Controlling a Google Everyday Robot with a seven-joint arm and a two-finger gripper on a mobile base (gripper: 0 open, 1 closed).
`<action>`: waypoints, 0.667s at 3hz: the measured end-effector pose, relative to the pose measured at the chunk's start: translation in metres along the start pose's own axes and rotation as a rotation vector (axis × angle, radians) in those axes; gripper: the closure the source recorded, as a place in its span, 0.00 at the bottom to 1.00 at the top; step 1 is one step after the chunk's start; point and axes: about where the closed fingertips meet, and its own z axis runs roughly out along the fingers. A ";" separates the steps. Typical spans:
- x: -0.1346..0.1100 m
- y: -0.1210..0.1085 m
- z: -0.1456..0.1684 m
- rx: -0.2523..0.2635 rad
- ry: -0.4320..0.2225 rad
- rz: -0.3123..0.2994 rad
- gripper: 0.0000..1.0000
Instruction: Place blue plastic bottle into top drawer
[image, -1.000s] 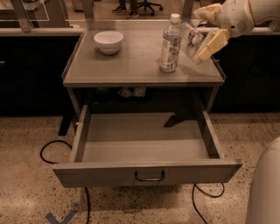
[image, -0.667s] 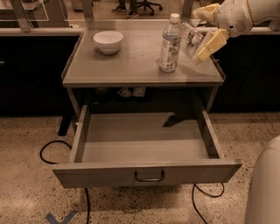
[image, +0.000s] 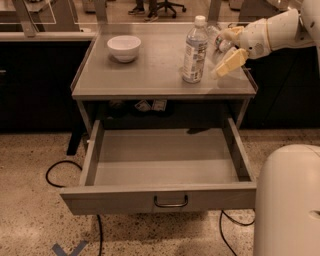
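The bottle (image: 195, 50) is standing upright on the table (image: 150, 75), toward its right side, at 3 o'clock from the bowl (image: 124, 47) and well apart from it. The gripper (image: 220, 54) is hovering just beside the bottle at its 3 o'clock, jaws standing spread apart, released. The drawer (image: 165, 165) is sitting pulled out at 6 o'clock from the tabletop, its handle (image: 171, 201) showing at front centre. A cable (image: 55, 170) is lying on the floor (image: 30, 215) at the drawer's 9 o'clock.

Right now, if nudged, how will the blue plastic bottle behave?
Blue plastic bottle stands upright, tall on a narrow base: likely tips if pushed high. Smooth clear plastic probably flexes and slips. Gripper hovers beside it, above the table.
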 end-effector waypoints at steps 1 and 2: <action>0.000 0.000 0.000 0.000 0.000 0.000 0.00; 0.010 0.000 0.022 -0.034 -0.017 0.028 0.00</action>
